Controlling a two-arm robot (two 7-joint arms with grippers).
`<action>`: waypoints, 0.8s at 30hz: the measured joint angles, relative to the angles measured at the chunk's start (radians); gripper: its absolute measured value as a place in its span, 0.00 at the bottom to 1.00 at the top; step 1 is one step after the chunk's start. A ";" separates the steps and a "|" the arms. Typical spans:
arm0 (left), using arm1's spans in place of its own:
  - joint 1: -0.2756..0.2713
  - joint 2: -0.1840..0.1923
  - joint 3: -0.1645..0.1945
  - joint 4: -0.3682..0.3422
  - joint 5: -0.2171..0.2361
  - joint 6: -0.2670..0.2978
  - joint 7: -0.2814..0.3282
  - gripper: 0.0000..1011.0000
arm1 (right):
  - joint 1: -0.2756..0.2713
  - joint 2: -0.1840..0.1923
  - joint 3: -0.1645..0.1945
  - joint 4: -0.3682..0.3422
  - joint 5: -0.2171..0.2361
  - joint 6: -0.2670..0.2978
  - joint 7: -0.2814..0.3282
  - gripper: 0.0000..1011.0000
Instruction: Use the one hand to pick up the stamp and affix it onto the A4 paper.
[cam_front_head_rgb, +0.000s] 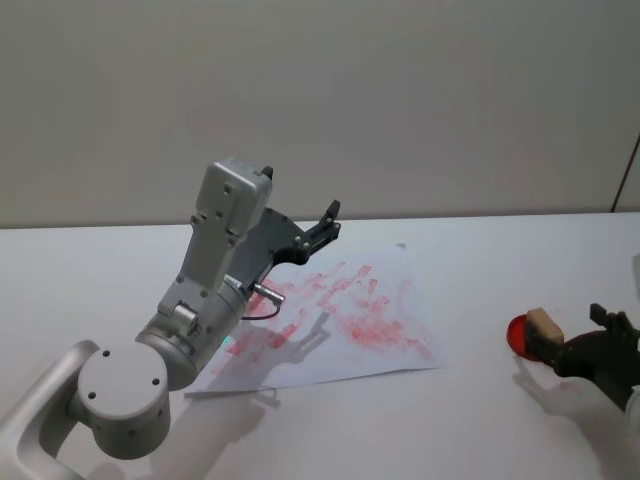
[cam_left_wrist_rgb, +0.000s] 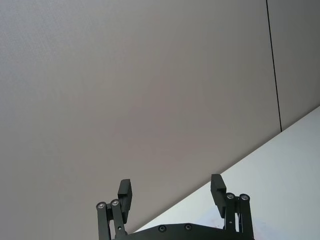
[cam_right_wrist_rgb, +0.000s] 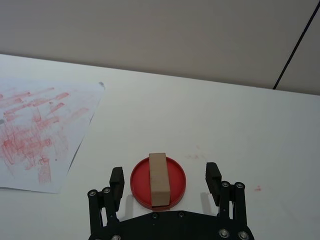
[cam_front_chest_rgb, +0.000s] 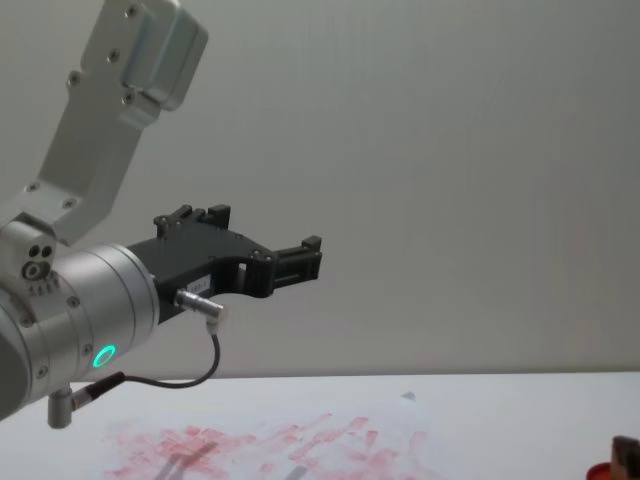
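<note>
One stamp (cam_right_wrist_rgb: 159, 177) (tan), one A4 paper (cam_front_head_rgb: 350, 310)

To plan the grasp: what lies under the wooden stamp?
The stamp lies on a round red pad on the white table. The pad's middle and the stamp's underside are hidden.

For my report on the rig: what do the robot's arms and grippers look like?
The left arm has silver-grey rounded housings, a green light and a thin black cable. The left gripper and right gripper are black, with two fingers each.
</note>
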 joint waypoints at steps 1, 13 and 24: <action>0.000 0.000 0.000 0.000 0.000 0.000 0.000 0.99 | 0.004 -0.002 -0.001 0.005 -0.004 0.005 0.003 0.99; 0.000 0.000 0.000 0.000 0.000 0.000 0.000 0.99 | 0.063 -0.034 -0.016 0.076 -0.048 0.043 0.046 0.99; 0.000 0.000 0.000 0.000 0.000 0.000 0.000 0.99 | 0.091 -0.048 -0.023 0.109 -0.069 0.057 0.066 0.73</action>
